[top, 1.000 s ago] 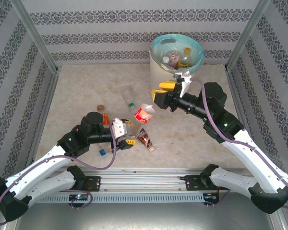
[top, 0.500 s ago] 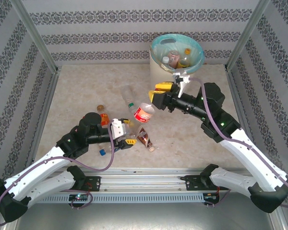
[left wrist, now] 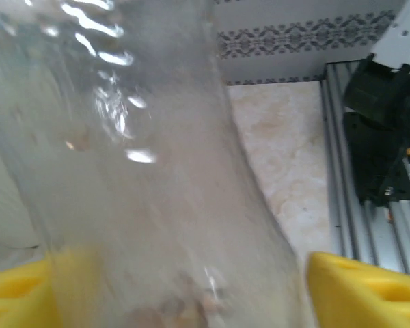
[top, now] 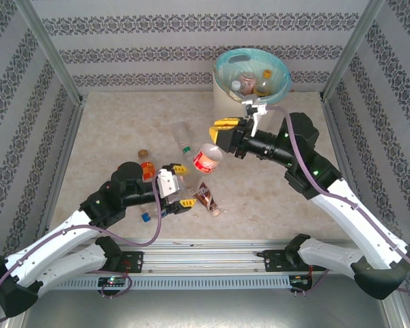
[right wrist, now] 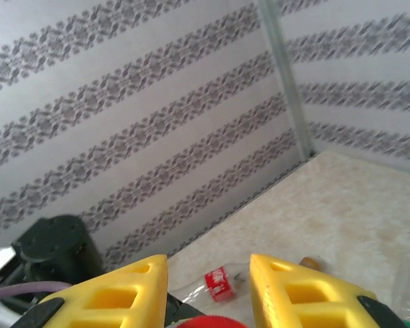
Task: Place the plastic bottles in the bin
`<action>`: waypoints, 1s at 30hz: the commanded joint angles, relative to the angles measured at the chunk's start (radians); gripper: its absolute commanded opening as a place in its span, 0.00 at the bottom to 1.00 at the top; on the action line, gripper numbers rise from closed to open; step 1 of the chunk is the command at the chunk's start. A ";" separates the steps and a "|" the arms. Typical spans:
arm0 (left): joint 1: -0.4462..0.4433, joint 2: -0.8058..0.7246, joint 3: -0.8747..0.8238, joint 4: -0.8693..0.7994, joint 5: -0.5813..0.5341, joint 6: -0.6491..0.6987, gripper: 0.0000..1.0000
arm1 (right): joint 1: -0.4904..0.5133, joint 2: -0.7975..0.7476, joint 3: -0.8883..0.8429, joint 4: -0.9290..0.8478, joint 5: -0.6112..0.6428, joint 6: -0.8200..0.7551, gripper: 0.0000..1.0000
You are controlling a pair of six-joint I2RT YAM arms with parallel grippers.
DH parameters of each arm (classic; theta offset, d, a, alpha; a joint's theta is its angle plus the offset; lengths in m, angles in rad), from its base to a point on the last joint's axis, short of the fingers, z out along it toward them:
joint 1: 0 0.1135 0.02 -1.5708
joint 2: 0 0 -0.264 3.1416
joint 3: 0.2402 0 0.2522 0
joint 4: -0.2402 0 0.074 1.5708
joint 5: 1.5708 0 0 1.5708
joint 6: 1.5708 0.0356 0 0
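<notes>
Holds red-labelled bottle (top: 206,159) clamped in right tool (top: 215,134), above tabletop (top: 109,130), with bin (top: 222,102) close beyond that tool. Straddles clear bottle (left wrist: 157,171) with left tool (top: 180,184), fingers apart. Shows brown-labelled bottle (top: 206,197) just right of left tool.

Right gripper (top: 221,131) closes in, left gripper (top: 180,184) spreads.
The right gripper now sits further left, jaws narrower, just above the red-labelled bottle (top: 206,160), whose end now tips up; the left gripper's jaws stand wider around a clear bottle (left wrist: 157,171).
</notes>
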 commanded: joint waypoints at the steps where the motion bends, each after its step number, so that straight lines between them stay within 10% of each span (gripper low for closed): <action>1: -0.003 -0.045 -0.026 0.087 -0.119 -0.022 0.95 | -0.009 -0.005 0.142 -0.048 0.166 -0.134 0.00; 10: -0.003 -0.128 -0.102 0.220 -0.341 0.032 1.00 | -0.078 0.220 0.430 0.029 0.622 -0.546 0.00; 30: -0.004 -0.113 -0.089 0.159 -0.348 0.060 1.00 | -0.388 0.887 0.922 -0.004 0.579 -0.630 0.00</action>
